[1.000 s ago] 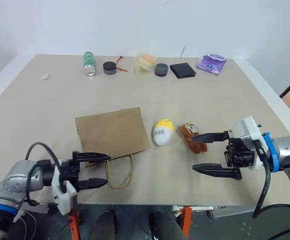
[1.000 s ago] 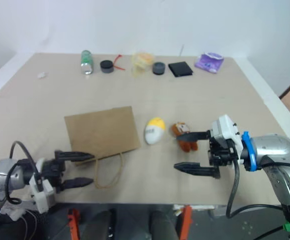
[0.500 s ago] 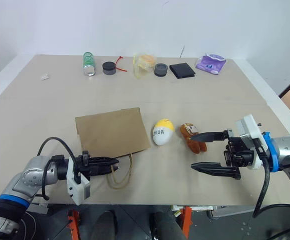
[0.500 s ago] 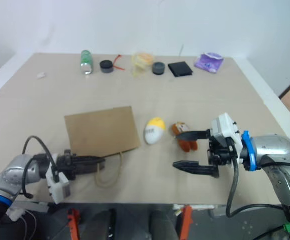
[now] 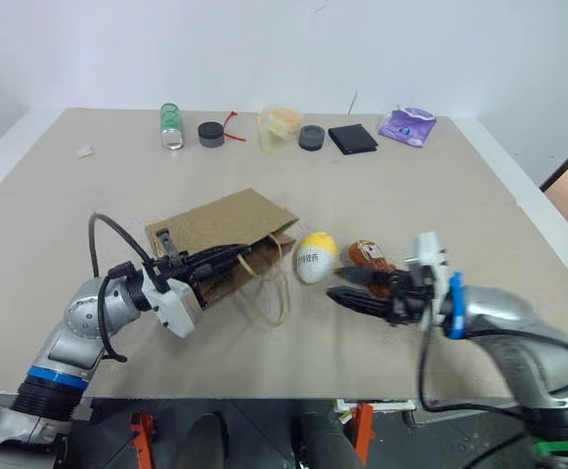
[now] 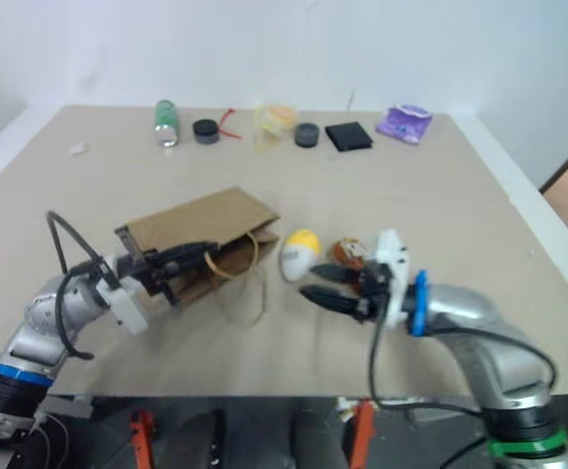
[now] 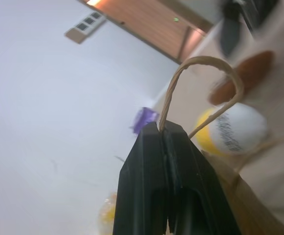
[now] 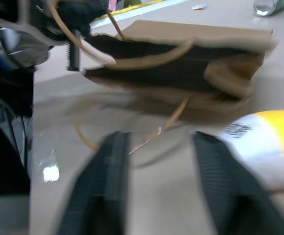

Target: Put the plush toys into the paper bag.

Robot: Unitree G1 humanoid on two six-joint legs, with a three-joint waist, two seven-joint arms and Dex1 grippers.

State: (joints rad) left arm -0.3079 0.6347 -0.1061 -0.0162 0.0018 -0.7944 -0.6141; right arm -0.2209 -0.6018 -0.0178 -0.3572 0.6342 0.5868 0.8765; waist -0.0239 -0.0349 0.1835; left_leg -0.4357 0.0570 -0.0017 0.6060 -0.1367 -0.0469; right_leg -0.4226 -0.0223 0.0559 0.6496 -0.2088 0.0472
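Paper bag (image 5: 227,227) mouth lifted | left claw (image 5: 227,256) clamped on handle (image 7: 204,88) | right claw (image 5: 347,286) apart

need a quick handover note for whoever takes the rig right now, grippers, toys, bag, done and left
Left gripper: shut on a handle of the paper bag, lifting that side so the bag's mouth gapes toward the toys.
Right gripper: fingers apart, holding nothing, low over the table in front of the brown plush animal.
White and yellow egg plush: lying on the table just right of the bag's mouth, with the brown one beside it.
Done: bag opened by its handle.
Left: both plush toys are not yet in the bag.
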